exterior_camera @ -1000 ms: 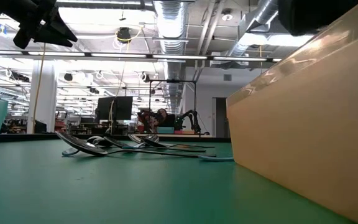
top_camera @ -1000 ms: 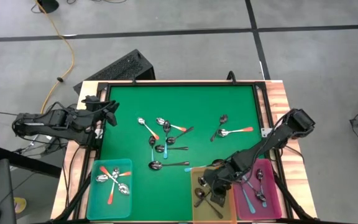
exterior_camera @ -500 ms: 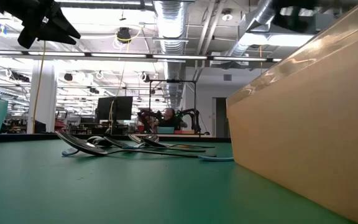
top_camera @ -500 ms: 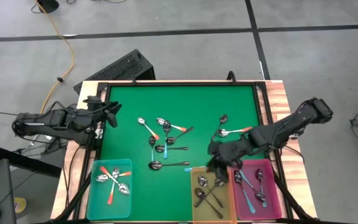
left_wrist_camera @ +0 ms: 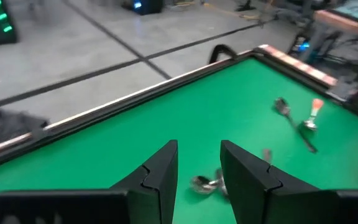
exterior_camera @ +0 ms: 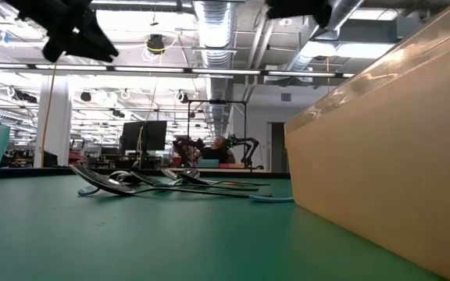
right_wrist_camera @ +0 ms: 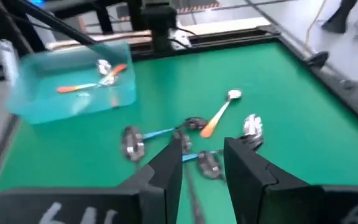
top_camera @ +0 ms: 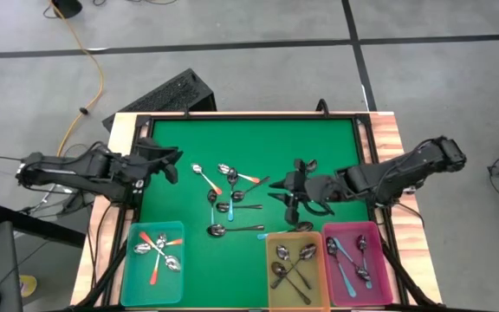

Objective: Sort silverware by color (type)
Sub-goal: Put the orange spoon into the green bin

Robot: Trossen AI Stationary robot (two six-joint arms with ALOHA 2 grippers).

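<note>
Several spoons (top_camera: 230,195) with orange, blue and dark handles lie in a loose heap on the green mat (top_camera: 258,143); the right wrist view shows them (right_wrist_camera: 197,124) ahead of the fingers. Another spoon (top_camera: 310,164) peeks out beside my right arm. My right gripper (top_camera: 282,189) (right_wrist_camera: 204,146) hovers open and nearly level, right of the heap, with nothing between its fingers. My left gripper (top_camera: 170,165) (left_wrist_camera: 199,149) hangs open over the mat's left edge, also holding nothing. Sorted spoons lie in the teal bin (top_camera: 152,260), the yellow bin (top_camera: 294,264) and the pink bin (top_camera: 358,260).
The three bins stand in a row along the near edge; the yellow bin's wall (exterior_camera: 389,140) fills the right of the low view. A raised black frame (top_camera: 249,117) and wooden border (top_camera: 386,139) ring the mat. Bare mat lies along the far side.
My right gripper has risen out of the yellow bin and swung toward the far edge and left, tipping from pointing down to almost level, and now hovers beside the spoon heap. My left gripper has moved a little toward the table's right, over the mat's edge.
</note>
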